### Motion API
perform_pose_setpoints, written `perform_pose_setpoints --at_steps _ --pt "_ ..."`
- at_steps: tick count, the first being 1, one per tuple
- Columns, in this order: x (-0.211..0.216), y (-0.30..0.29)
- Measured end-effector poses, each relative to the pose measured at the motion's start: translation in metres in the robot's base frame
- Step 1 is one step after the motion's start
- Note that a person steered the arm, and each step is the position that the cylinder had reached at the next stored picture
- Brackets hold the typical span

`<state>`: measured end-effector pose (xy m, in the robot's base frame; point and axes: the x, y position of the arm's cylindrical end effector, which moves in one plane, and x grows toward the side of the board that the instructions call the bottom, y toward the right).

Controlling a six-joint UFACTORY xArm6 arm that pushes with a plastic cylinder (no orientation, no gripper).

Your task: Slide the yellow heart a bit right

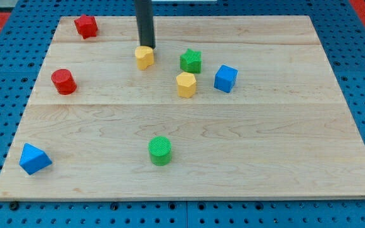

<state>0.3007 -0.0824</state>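
The yellow heart [144, 57] lies on the wooden board [189, 158] in its upper middle-left part. My tip [146, 47] comes down from the view's top and stands right at the heart's top edge, touching or nearly touching it. A green star [191, 61] lies to the right of the heart. A yellow hexagon [185, 84] lies to the heart's lower right.
A blue cube [225, 78] lies right of the yellow hexagon. A red block [86, 26] sits at the upper left, a red cylinder [63, 82] at the left, a blue triangular block [34, 158] at the lower left, and a green cylinder [160, 151] at the lower middle.
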Motion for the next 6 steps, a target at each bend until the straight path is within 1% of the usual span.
perform_pose_setpoints --at_steps 1,2,3,4,5,6 --pt "0.02 0.0" --pt "0.007 -0.035" --pt "0.027 -0.062" --pt "0.042 -0.022" --pt "0.043 0.004" --pt "0.031 -0.075"
